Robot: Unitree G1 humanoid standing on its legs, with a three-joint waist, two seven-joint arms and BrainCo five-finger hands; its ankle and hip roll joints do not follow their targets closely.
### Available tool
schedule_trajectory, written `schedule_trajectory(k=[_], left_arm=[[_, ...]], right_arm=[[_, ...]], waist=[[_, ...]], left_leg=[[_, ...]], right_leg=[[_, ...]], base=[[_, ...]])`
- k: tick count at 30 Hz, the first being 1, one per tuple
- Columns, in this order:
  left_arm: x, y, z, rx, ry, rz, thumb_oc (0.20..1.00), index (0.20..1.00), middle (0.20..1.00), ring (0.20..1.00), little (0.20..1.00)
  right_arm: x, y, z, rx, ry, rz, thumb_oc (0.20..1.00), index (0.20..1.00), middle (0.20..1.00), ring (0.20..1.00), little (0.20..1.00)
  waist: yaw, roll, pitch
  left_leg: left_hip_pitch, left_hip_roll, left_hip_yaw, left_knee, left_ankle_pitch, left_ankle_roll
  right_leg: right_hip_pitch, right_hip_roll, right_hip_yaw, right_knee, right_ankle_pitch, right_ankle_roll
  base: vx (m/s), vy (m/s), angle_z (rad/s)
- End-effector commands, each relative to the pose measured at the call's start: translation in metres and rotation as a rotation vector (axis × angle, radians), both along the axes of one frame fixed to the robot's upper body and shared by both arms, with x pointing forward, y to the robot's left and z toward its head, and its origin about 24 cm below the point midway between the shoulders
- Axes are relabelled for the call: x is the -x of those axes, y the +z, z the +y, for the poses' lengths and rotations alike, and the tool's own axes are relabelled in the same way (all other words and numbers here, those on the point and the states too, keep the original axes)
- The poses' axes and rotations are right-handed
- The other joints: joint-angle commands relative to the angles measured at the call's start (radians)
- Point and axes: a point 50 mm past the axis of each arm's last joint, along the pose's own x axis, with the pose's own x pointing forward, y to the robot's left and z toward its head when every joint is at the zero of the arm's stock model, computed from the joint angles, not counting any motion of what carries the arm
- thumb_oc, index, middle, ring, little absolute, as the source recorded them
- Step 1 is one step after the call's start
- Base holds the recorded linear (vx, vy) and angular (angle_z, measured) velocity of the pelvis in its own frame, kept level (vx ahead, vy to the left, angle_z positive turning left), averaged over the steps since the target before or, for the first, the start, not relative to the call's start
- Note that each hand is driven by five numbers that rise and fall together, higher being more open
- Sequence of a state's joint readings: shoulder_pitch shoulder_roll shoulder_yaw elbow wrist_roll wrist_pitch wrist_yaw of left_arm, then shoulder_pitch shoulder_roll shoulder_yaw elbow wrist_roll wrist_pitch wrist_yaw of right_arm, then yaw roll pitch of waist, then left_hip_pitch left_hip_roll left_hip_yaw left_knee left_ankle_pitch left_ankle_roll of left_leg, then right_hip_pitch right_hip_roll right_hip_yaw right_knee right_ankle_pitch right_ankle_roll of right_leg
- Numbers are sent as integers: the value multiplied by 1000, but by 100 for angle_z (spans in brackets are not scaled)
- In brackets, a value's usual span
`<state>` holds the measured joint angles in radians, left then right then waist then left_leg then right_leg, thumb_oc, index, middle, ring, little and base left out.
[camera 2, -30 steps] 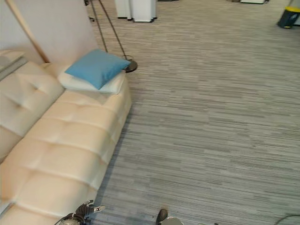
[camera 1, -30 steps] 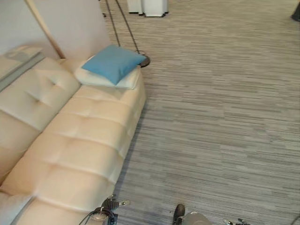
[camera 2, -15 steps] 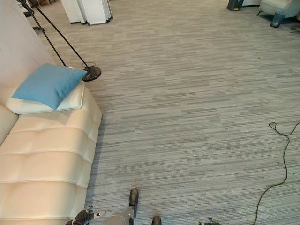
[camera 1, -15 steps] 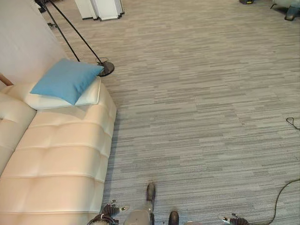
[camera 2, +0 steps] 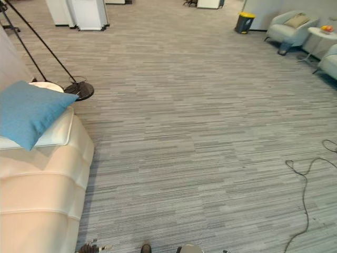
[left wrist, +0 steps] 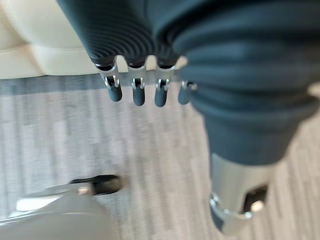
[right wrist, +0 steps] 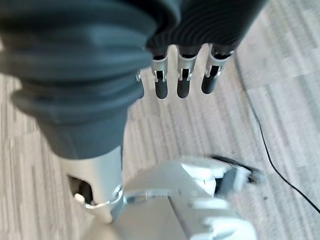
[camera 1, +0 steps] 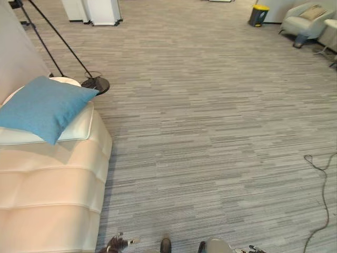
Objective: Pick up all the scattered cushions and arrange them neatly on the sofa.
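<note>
Grey striped carpet (camera 1: 210,132) is seen across most of the frame. At the left edge a cream tufted sofa (camera 1: 52,184) is placed; on its far end a white cushion (camera 1: 76,126) is laid flat, and a blue cushion (camera 1: 42,108) is rested on top of it, touching. A black floor lamp (camera 1: 95,83) is stood just beyond the sofa, upper left. Pale armchairs (camera 2: 287,26) and a yellow-topped bin (camera 2: 243,22) are noted at the upper right. Both hands are hung over the carpet, empty: the left hand (left wrist: 145,90) and the right hand (right wrist: 182,80) are each held with fingers straight and slightly apart.
</note>
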<state>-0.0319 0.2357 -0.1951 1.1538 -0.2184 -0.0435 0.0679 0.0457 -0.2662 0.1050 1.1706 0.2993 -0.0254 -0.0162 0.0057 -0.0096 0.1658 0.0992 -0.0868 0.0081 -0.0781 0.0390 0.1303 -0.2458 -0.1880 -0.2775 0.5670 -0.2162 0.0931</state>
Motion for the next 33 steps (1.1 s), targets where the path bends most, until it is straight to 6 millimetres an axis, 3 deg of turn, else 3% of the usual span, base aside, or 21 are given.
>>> schedule_trajectory(k=[1,3,5,7,8,9,12,13,14,17,18,19,21,22,23,25,26,29,31,33], left_arm=[[-6,3,5,-2,40,-33,1000,1000,1000,1000,1000],[-10,5,9,-11,54,-46,1000,1000,1000,1000,1000],[-12,7,12,-17,66,-61,1000,1000,1000,1000,1000],[-2,4,14,-19,91,-42,1000,1000,1000,1000,1000],[-1,3,13,-9,95,-39,1000,1000,1000,1000,1000],[5,1,11,-2,112,-22,1000,1000,1000,1000,1000],[14,-3,8,20,146,2,1000,1000,1000,1000,1000],[14,-3,8,20,146,2,1000,1000,1000,1000,1000],[9,-1,6,27,151,-16,1000,1000,1000,1000,1000],[4,0,7,28,158,-30,1000,1000,1000,1000,1000],[1,1,5,31,150,-36,1000,1000,1000,1000,1000],[1,1,5,31,150,-36,1000,1000,1000,1000,1000],[3,0,3,31,141,-31,1000,1000,1000,1000,1000],[6,-1,3,31,141,-24,1000,1000,1000,1000,1000],[9,-2,3,29,138,-15,1000,1000,1000,1000,1000],[10,-2,2,29,129,-10,1000,1000,1000,1000,1000],[16,-4,2,23,109,17,1000,1000,1000,1000,1000],[23,-6,5,19,120,41,1000,1000,1000,1000,1000],[34,-8,8,20,157,71,1000,1000,1000,1000,1000],[43,-10,11,17,161,113,1000,1000,1000,1000,1000]], right_arm=[[-14,3,-1,4,-10,-45,1000,1000,1000,1000,1000],[-10,2,0,4,-17,-32,1000,1000,1000,1000,1000],[-5,1,-2,10,-12,-4,1000,1000,1000,1000,1000],[0,0,-4,12,-10,6,1000,1000,1000,1000,1000],[0,1,-6,16,-9,10,1000,1000,1000,1000,1000],[0,1,-7,21,-8,10,1000,1000,1000,1000,1000],[2,1,-8,18,-23,3,1000,1000,1000,1000,1000],[2,1,-8,17,-23,3,1000,1000,1000,1000,1000],[-5,3,-9,18,-38,-28,1000,1000,1000,1000,1000],[-10,4,-11,24,-35,-28,1000,1000,1000,1000,1000],[-14,5,-11,27,-33,-38,1000,1000,1000,1000,1000],[-14,5,-11,27,-33,-38,1000,1000,1000,1000,1000],[-16,6,-11,25,-35,-45,1000,1000,1000,1000,1000],[-18,7,-12,29,-31,-54,1000,1000,1000,1000,1000],[-19,7,-11,30,-17,-55,1000,1000,1000,1000,1000],[-19,7,-12,34,-8,-51,1000,1000,1000,1000,1000],[-18,7,-10,44,16,-46,1000,1000,1000,1000,1000],[-20,7,-10,43,24,-43,1000,1000,1000,1000,1000],[-19,5,-4,26,41,-39,1000,1000,1000,1000,1000],[-15,2,4,0,46,-25,1000,1000,1000,1000,1000]], waist=[[5,2,35],[1,-7,30],[-2,-7,14],[-7,-1,-6],[-4,2,-14],[-1,5,-24],[8,12,-23],[7,11,-25],[18,5,1],[31,-4,20],[43,-14,24],[43,-14,24],[43,-22,15],[41,-25,6],[39,-13,-2],[45,-12,-1],[28,-1,-12],[35,-10,-22],[40,-17,-44],[56,-51,-68]], left_leg=[[39,23,43,26,-127,-70],[72,23,32,30,-151,-86],[104,30,19,53,-178,-106],[130,44,-8,130,-172,-122],[125,52,-9,163,-162,-131],[114,64,-22,233,-129,-145],[-1,101,-25,553,52,-208],[-5,100,-26,555,52,-208],[-95,114,-5,729,88,-214],[-152,138,47,778,46,-189],[-233,117,83,720,-10,-181],[-232,117,83,720,-10,-181],[-252,94,119,572,-47,-170],[-239,80,140,426,-59,-159],[-226,73,163,199,-15,-170],[-192,69,163,147,-15,-169],[-231,88,242,-9,55,-195],[-241,95,263,-9,70,-197],[-225,89,256,-9,79,-179],[-182,42,236,-9,41,-126]], right_leg=[[110,97,30,-463,248,36],[82,121,80,-654,300,62],[43,113,80,-654,311,80],[94,122,90,-654,354,57],[108,122,85,-654,349,48],[128,133,81,-639,340,30],[214,154,48,-625,288,-19],[212,153,47,-626,288,-19],[273,165,30,-623,248,-54],[309,166,20,-622,212,-71],[350,152,0,-634,197,-70],[350,152,0,-634,197,-70],[370,145,-14,-648,184,-60],[378,141,-24,-654,176,-52],[394,154,-40,-654,161,-41],[420,155,-38,-654,147,-34],[442,178,-81,-654,125,-39],[474,175,-87,-651,114,-31],[503,166,-99,-629,85,-17],[466,92,-103,-415,115,28]], base=[[410,-145,-5],[394,-145,0],[674,-236,24],[812,-297,60],[639,-278,43],[564,-283,45],[457,-270,30],[403,-311,11],[372,-303,23],[344,-233,13],[234,-100,13],[348,-125,30],[292,-38,27],[421,3,19],[418,18,38],[402,28,76],[530,65,51],[503,107,34],[557,203,29],[530,256,28]])
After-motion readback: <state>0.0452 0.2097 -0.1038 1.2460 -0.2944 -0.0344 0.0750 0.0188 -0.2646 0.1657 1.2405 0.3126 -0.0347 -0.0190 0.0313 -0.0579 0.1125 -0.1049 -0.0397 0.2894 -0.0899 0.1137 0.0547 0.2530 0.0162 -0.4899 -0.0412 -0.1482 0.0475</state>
